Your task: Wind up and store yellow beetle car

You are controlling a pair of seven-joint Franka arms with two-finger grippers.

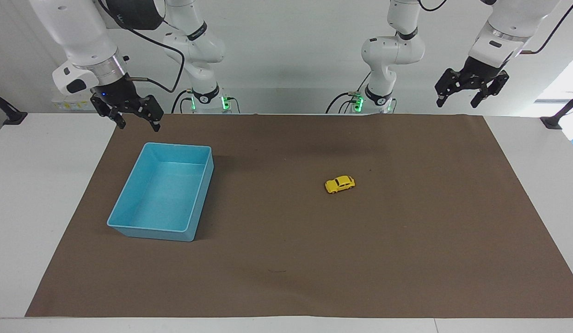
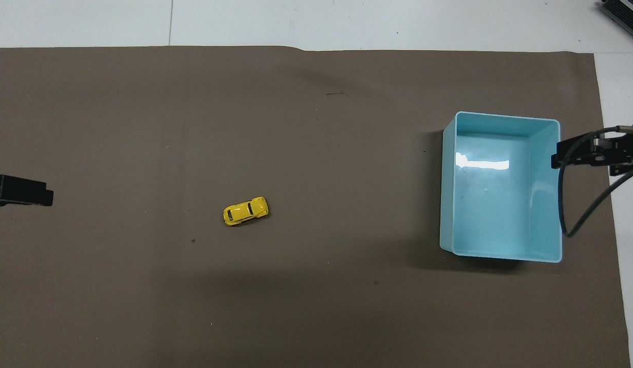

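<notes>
The yellow beetle car [image 1: 340,184] stands on its wheels on the brown mat, about mid-table, toward the left arm's end; it also shows in the overhead view [image 2: 245,210]. My left gripper [image 1: 456,102] hangs open and empty, high over the mat's edge near the robots, well apart from the car; its tip shows in the overhead view [image 2: 21,190]. My right gripper [image 1: 139,126] is open and empty, raised just over the edge of the light blue bin [image 1: 150,227] nearest the robots, and shows in the overhead view [image 2: 586,152].
The light blue bin [image 2: 505,117] is an empty open box on the mat toward the right arm's end. The brown mat [image 1: 286,259] covers most of the white table. A cable hangs from the right wrist beside the bin.
</notes>
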